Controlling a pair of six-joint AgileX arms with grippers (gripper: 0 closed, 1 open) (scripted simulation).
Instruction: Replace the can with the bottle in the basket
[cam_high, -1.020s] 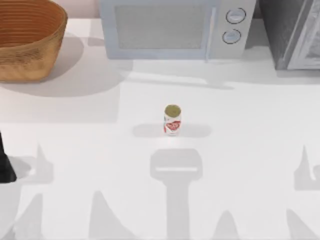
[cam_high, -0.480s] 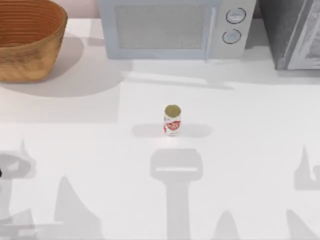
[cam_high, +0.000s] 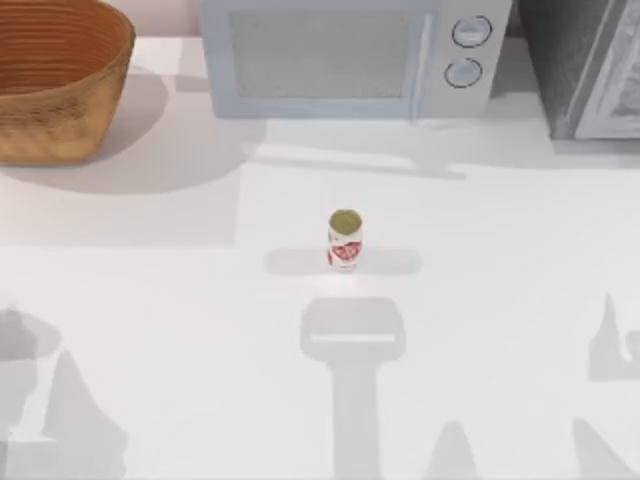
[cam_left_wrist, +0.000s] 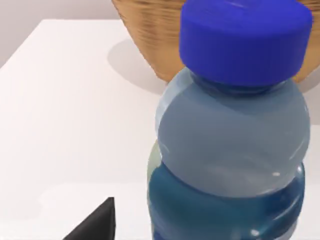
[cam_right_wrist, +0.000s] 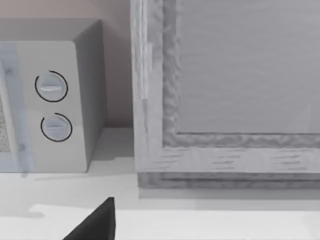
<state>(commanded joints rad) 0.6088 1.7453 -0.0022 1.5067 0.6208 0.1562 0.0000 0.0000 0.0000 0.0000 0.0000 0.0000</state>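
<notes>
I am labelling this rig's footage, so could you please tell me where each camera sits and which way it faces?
Top view: above the table, looking down on the can, the basket and the microwave.
Left wrist view: on the left arm's wrist, facing the bottle close up, basket behind; a dark fingertip shows.
Right wrist view: on the right arm's wrist, facing the microwave's dials and a grey cabinet; a dark fingertip shows.
Shared: top and left wrist see the basket; top and right wrist see the microwave.
</notes>
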